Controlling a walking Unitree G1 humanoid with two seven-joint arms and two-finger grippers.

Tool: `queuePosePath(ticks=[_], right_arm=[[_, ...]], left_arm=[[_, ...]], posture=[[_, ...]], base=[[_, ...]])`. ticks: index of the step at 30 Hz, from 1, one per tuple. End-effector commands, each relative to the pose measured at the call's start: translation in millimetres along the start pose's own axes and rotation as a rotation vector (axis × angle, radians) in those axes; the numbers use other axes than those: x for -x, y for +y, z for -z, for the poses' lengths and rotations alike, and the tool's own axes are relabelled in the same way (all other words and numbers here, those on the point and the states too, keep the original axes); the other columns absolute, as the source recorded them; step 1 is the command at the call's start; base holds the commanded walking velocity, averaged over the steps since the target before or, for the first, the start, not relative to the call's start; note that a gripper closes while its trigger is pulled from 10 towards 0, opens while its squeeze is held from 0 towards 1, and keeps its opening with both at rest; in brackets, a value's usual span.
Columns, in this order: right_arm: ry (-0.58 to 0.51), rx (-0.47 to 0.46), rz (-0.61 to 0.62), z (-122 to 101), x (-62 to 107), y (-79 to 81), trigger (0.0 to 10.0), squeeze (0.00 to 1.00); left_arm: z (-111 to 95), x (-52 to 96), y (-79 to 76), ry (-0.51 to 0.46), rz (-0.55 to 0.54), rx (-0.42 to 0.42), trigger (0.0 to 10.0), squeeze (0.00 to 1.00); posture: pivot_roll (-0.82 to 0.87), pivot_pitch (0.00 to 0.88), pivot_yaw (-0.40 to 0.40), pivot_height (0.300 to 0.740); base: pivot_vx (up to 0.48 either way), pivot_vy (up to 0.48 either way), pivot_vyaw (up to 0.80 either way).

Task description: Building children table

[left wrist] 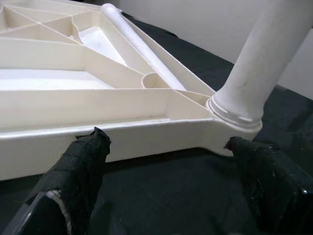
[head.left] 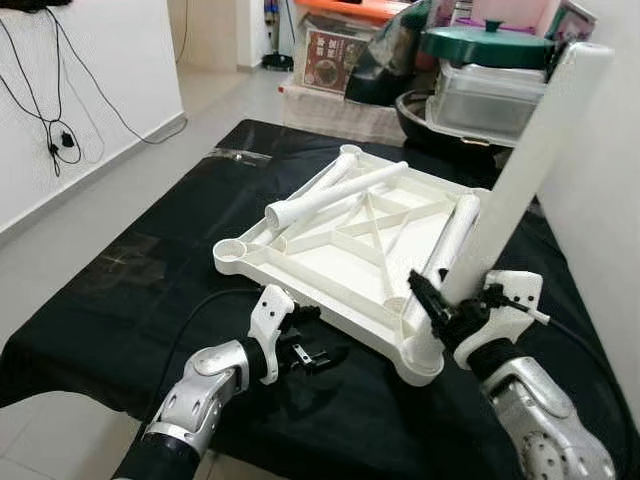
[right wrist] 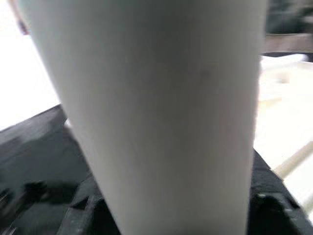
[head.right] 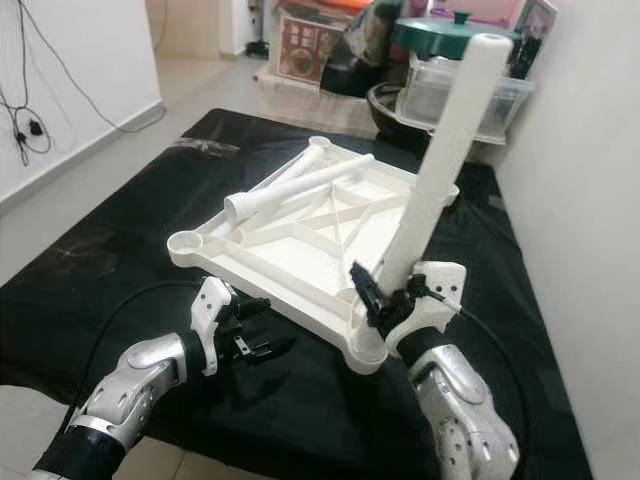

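Observation:
A white plastic table top (head.left: 300,283) lies upside down on a black cloth. One white table leg (head.left: 520,170) stands nearly upright in the top's near right corner socket (left wrist: 234,117). My right gripper (head.left: 455,305) is shut on this leg just above the socket, and the leg (right wrist: 156,98) looms close in the right wrist view. My left gripper (head.left: 310,340) is open and low over the cloth, just in front of the top's near edge; its fingers (left wrist: 73,176) point at that edge. Three loose legs (head.left: 335,195) lie across the ribbed underside.
The black cloth (head.left: 150,270) ends at edges on the left and the front, with tiled floor beyond. A clear plastic box (head.left: 490,100) and a green lidded pot (head.left: 490,45) crowd the back right. A white wall runs close along the right. Cables (head.left: 60,140) hang on the left wall.

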State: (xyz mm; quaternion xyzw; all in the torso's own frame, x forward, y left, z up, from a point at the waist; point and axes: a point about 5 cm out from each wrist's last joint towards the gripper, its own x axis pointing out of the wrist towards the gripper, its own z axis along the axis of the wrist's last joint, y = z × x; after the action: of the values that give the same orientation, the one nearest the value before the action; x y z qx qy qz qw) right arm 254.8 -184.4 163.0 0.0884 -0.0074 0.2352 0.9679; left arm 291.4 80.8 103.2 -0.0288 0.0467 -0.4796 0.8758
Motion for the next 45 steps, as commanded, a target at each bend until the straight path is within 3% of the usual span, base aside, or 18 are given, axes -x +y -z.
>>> queuePosePath(ticks=[1, 5, 9, 11, 14, 15, 17, 18, 20, 21, 26, 27, 33, 38, 39, 40, 41, 45], right_arm=[[0.040, -0.033, -0.101, 12.8, -9.4, 3.6, 0.0, 0.00], [0.059, -0.006, 0.035, 20.4, -15.9, -11.4, 0.0, 0.00], [0.079, -0.008, 0.546, 29.5, -11.1, -52.1, 0.0, 0.00], [0.100, -0.035, 0.931, 39.9, 19.9, -71.0, 0.0, 0.00], [0.105, -0.049, 1.033, 43.6, 32.5, -73.4, 0.0, 0.00], [0.106, -0.057, 1.028, 47.5, 43.6, -53.4, 3.3, 0.00], [0.106, -0.061, 0.988, 47.6, 43.7, -43.2, 3.3, 0.00], [0.104, -0.052, 0.934, 46.8, 41.8, -35.0, 10.0, 0.00], [0.019, -0.004, 0.776, 35.9, 31.7, -18.4, 10.0, 0.00], [-0.028, -0.001, 0.694, 29.5, 26.9, -10.2, 10.0, 1.00], [-0.077, -0.010, 0.566, 17.6, 16.8, -2.6, 10.0, 1.00], [-0.087, -0.038, 0.432, 8.7, 8.4, -0.7, 10.0, 0.06], [-0.027, 0.019, -0.079, -12.9, 3.4, 11.7, 10.0, 0.00], [0.075, 0.032, -0.202, 4.3, 1.2, 11.9, 10.0, 0.00], [0.106, 0.012, -0.248, 14.0, 1.1, 15.6, 4.7, 0.00], [0.128, 0.003, -0.263, 22.7, 0.4, 17.6, 4.7, 0.00], [0.139, -0.001, -0.254, 28.4, -0.9, 18.0, 0.7, 0.00], [0.143, -0.013, -0.130, 38.3, -6.8, 12.1, 0.0, 0.00]], left_arm=[[3.3, 0.2, -2.2, 0.004, -0.005, 0.006, 10.0, 0.00], [3.7, 1.4, -2.1, 0.003, -0.011, 0.006, 10.0, 0.00], [4.2, 2.7, -2.0, 0.004, -0.016, 0.008, 10.0, 0.00], [4.8, 2.1, -3.1, 0.008, -0.009, 0.008, 10.0, 0.00], [4.8, 2.0, -3.4, 0.009, -0.007, 0.007, 10.0, 0.00], [3.8, 2.1, -1.2, 0.011, -0.010, 0.005, 10.0, 0.00], [3.4, 2.2, -0.3, 0.011, -0.013, 0.005, 10.0, 0.00], [3.3, 2.4, 0.2, 0.011, -0.014, 0.005, 10.0, 0.00], [4.7, 1.7, -1.6, 0.015, -0.005, 0.007, 10.0, 0.00], [5.3, 1.1, -2.5, 0.017, -0.002, 0.008, 10.0, 0.00], [5.0, -0.4, -3.6, 0.015, 0.001, 0.009, 10.0, 0.00], [3.9, -1.5, -4.0, 0.010, 0.002, 0.010, 10.0, 0.00], [4.2, 0.9, -0.8, 0.011, -0.006, 0.006, 10.0, 0.00], [3.9, 0.2, -1.0, 0.008, -0.008, 0.006, 10.0, 0.00], [3.9, 0.1, -1.3, 0.007, -0.010, 0.006, 10.0, 0.00], [3.9, 0.2, -1.5, 0.005, -0.014, 0.006, 10.0, 0.00], [3.8, 0.5, -1.6, 0.004, -0.018, 0.007, 10.0, 0.00], [5.3, 2.6, -1.8, 0.009, -0.019, 0.008, 10.0, 0.00]], posture=[[0.12, 0.000, -0.137, 0.740], [0.13, 0.000, -0.146, 0.740], [0.12, 0.000, -0.138, 0.740], [0.12, 0.000, -0.135, 0.740], [0.13, 0.000, -0.137, 0.740], [0.11, 0.000, -0.126, 0.740], [0.11, 0.000, -0.126, 0.740], [0.11, 0.000, -0.121, 0.740], [0.10, 0.000, -0.120, 0.740], [0.10, 0.000, -0.116, 0.740], [0.10, 0.000, -0.117, 0.740], [0.10, 0.000, -0.118, 0.740], [0.11, 0.000, -0.126, 0.740], [0.12, 0.000, -0.136, 0.740], [0.13, 0.000, -0.140, 0.740], [0.13, 0.000, -0.144, 0.740], [0.13, 0.000, -0.144, 0.740], [0.13, 0.000, -0.138, 0.740]], base=[[0.000, 0.000, 0.00], [0.000, 0.000, 0.00], [0.000, 0.000, 0.00], [0.000, 0.000, 0.00], [0.000, 0.000, 0.00], [0.000, 0.000, 0.00], [0.000, 0.000, 0.00], [0.000, 0.000, 0.00], [0.000, 0.000, 0.00], [0.000, 0.000, 0.00], [0.000, 0.000, 0.00], [0.000, 0.000, 0.00], [0.000, 0.000, 0.00], [0.000, 0.000, 0.00], [0.000, 0.000, 0.00], [0.000, 0.000, 0.00], [0.000, 0.000, 0.00], [0.000, 0.000, 0.00]])
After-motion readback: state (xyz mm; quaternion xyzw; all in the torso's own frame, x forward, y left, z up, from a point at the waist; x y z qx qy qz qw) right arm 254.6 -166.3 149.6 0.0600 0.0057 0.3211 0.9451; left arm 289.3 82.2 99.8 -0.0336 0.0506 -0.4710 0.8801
